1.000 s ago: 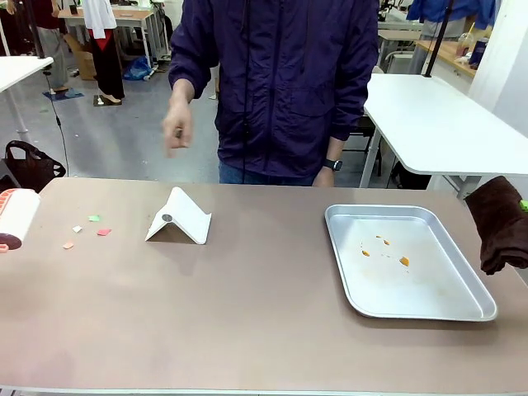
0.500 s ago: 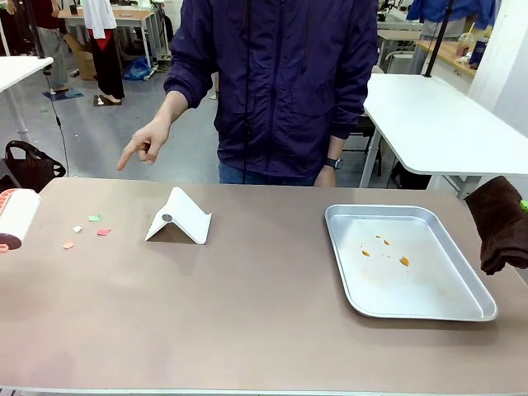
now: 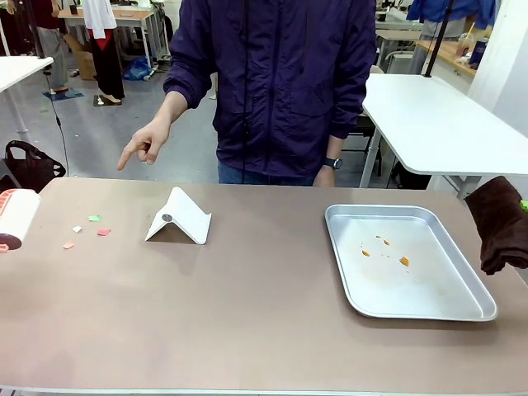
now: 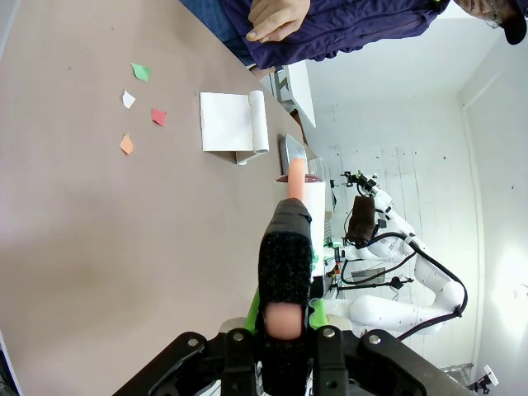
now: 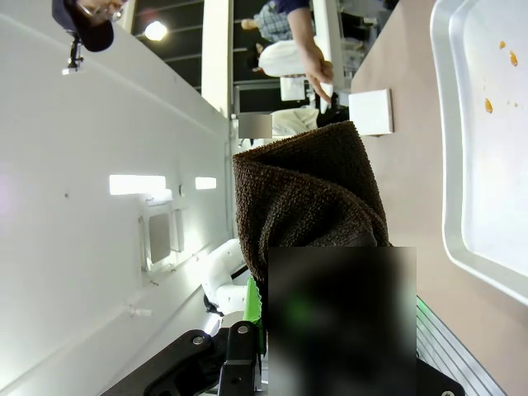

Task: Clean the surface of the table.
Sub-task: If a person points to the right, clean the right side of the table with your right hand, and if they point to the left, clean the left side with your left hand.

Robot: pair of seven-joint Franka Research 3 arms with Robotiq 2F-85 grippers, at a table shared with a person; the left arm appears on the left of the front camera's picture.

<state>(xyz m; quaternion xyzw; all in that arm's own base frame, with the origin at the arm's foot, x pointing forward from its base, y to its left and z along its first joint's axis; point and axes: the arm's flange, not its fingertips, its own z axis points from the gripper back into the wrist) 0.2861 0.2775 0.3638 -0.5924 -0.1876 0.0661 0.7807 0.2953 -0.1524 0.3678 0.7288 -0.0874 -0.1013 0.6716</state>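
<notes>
The table (image 3: 247, 322) is wide and fills the lower part of the front view. Its top is smooth, matte and brownish-tan, with a thin pale edge.

On its right half lies a shallow silver metal tray (image 3: 429, 293), rectangular with rounded corners. Inside it are a few small orange crumbs (image 3: 403, 261), near its middle and far part.

On the left half stands a white folded card (image 3: 180, 217), shaped like a little tent. Left of it lie four small paper scraps (image 3: 94, 218), green, white, red and orange, close together but apart from the card.

At the left edge the left gripper (image 4: 285, 330) has its fingers closed on the pink handle of a lint roller (image 3: 16, 216), whose roll is white with pink ends.

At the right edge the right gripper (image 5: 326, 330) clamps a dark brown cloth (image 3: 502, 223) of towel texture, bunched and held off the table, beside the tray.

Beyond the far edge a person's hand (image 3: 144, 142) points down toward the left side. A white table (image 3: 437, 124) stands behind at the right.
</notes>
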